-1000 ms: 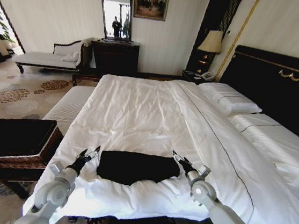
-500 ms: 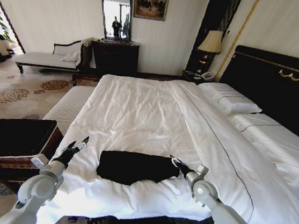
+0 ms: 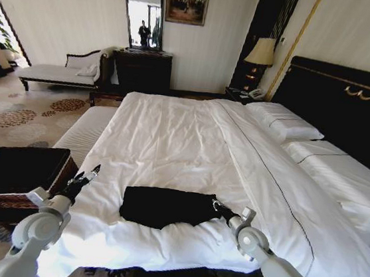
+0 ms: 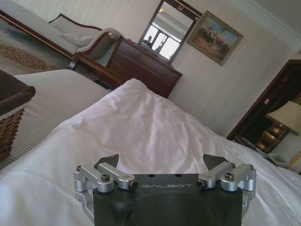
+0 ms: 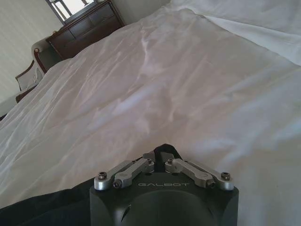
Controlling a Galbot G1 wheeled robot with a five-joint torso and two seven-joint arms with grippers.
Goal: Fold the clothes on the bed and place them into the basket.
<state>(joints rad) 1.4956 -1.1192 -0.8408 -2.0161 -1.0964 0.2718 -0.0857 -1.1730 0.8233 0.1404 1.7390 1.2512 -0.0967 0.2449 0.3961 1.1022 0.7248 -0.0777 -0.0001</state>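
A: Where did the black short-sleeved T-shirt (image 3: pixel 167 207) lie?

B: Folded into a flat dark rectangle on the white-sheeted bed (image 3: pixel 172 137), near its foot edge, well apart from the pillows. No lettering showed. The rectangular dark brown wicker basket with the black fabric lining (image 3: pixel 17 176) stood off the T-shirt's left side, beyond the bed's edge and beside a white striped upholstered bench (image 3: pixel 85 130).

A: And the grippers?

B: The right gripper (image 3: pixel 217 205) sat at the T-shirt's right edge with its fingers drawn together to a point; from its wrist camera (image 5: pixel 160 153) dark cloth showed just below it, but I could not tell whether any cloth was pinched. The left gripper (image 3: pixel 87 175) hung off the T-shirt's left side, between it and the basket, clear of the cloth, its fingers spread wide in the left wrist view (image 4: pixel 162 162).

A: What could have gone wrong from there?

B: In my judgement, a one-sided lift. With just the right edge held, the fold would likely fall open or the T-shirt would drag and bunch across the sheet. The soft duvet might also come up with the cloth if the fingers bit too deep. And the left gripper, so close to the basket, could knock its rim on a careless swing.
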